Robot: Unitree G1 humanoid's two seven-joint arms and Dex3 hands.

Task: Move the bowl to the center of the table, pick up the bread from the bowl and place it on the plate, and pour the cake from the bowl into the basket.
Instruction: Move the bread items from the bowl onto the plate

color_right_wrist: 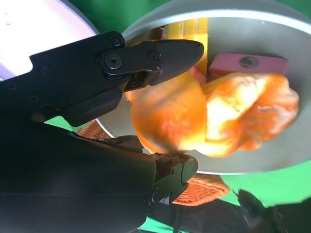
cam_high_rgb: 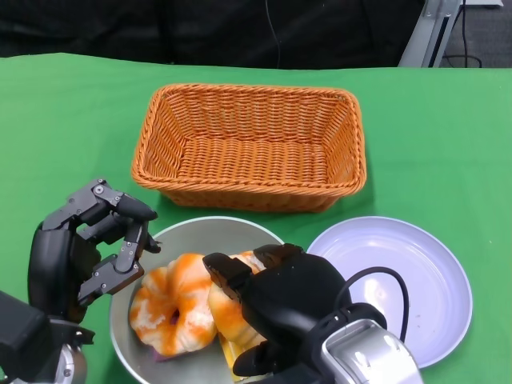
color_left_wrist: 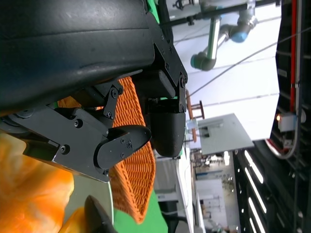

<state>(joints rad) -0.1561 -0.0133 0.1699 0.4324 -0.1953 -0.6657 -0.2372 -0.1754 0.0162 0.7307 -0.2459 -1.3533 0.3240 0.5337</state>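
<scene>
R hand [cam_high_rgb: 276, 300], lower centre-right of the head frame, is down in the bowl [cam_high_rgb: 200, 232] w/ fingers round the bread [cam_high_rgb: 232, 308]. In the R wrist view one finger [color_right_wrist: 160, 53] lies over the top of the bread [color_right_wrist: 167, 119] and another sits under it; whether it's gripping the bread firmly enough to lift, or at all, can't tell.

L hand [cam_high_rgb: 84, 248], lower left of the head frame, sits at the bowl's left rim, fingers curled toward the rim. Touching or just beside: can't tell from head view, and L wrist view shows its own fingers [color_left_wrist: 121, 145] against the basket [color_left_wrist: 131, 160] w/ no clear pinch. So L hand state: empty; whether closed, can't tell.

Key relation for the next move: the plate [cam_high_rgb: 416, 280] lies directly right of the R hand in the head frame, just beside the bowl, rims nearly touching. R hand is far nearer to it than L. Bread's long axis looks to run roughly top-to-bottom in the frame, though the hand hides much of it.

Left of the bread in the bowl is the swirled orange ring cake [cam_high_rgb: 172, 308], touching the bread. Basket [cam_high_rgb: 252, 144] sits above the bowl, upper centre.

Count: 1 bowl, 1 plate, 1 basket, 1 bread, 1 ring cake. R wrist view also shows a pink block [color_right_wrist: 245, 65] in the bowl behind the cake; what it is, can't tell.
</scene>
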